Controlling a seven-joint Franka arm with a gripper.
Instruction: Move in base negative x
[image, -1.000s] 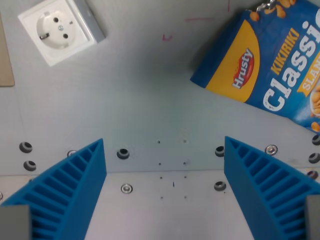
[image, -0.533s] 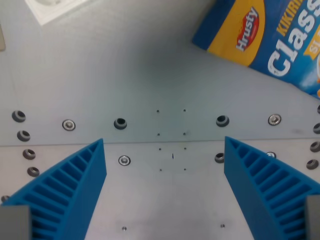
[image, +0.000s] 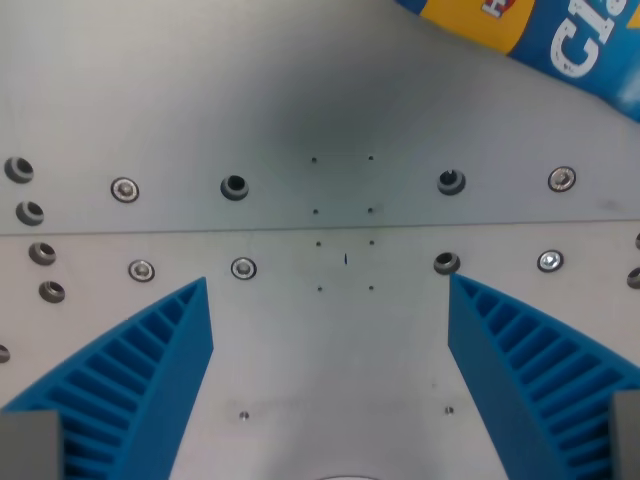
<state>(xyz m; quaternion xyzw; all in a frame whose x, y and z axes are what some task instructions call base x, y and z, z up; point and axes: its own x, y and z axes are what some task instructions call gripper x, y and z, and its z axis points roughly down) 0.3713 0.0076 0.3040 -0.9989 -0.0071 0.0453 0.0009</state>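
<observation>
My gripper (image: 330, 375) is open, its two blue ribbed fingers (image: 140, 385) rising from the bottom corners of the wrist view with nothing between them. Beneath it lies a bare grey metal table (image: 320, 100) with a seam running across and rows of bolts and holes. A blue and yellow snack bag (image: 545, 35) shows only as a corner at the wrist view's top right, well away from the fingers.
Bolt heads and threaded holes (image: 234, 187) dot the plate along the seam. A small cluster of pin holes (image: 345, 260) sits at the centre. A pale curved edge (image: 345, 477) peeks in at the bottom middle.
The whole scene has slid upward in the view, so the camera has moved. The white socket has left the top left and most of the snack bag has passed out of the top right. Fingers unchanged.
</observation>
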